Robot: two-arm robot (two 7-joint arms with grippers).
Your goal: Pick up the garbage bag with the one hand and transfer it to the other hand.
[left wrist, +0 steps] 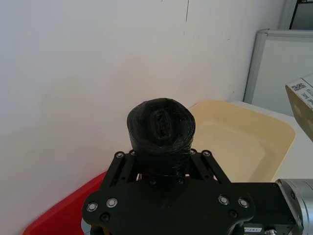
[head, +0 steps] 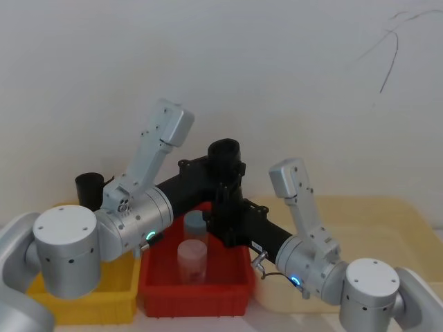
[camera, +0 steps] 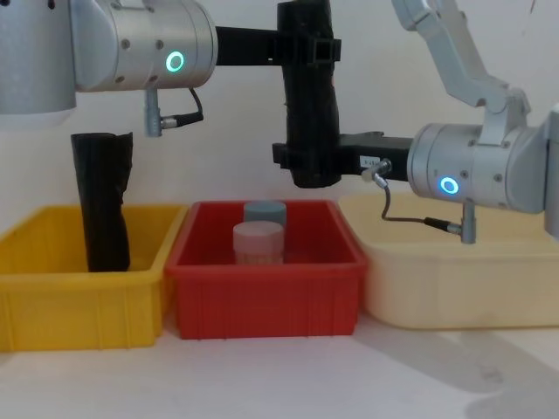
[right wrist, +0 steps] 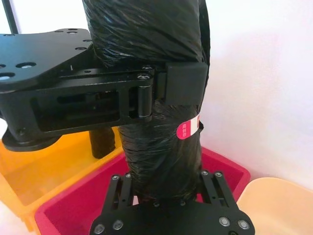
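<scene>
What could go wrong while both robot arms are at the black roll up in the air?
The garbage bag hangs over the red bin, with the jaws of the left gripper shut near its top and the right gripper around its lower end. If the left one lets go too soon, the roll might drop onto the two containers below. If the arms pull different ways, the thin plastic could tear or unroll.

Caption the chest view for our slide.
Left gripper and right gripper both hold the garbage bag above the red bin.
</scene>
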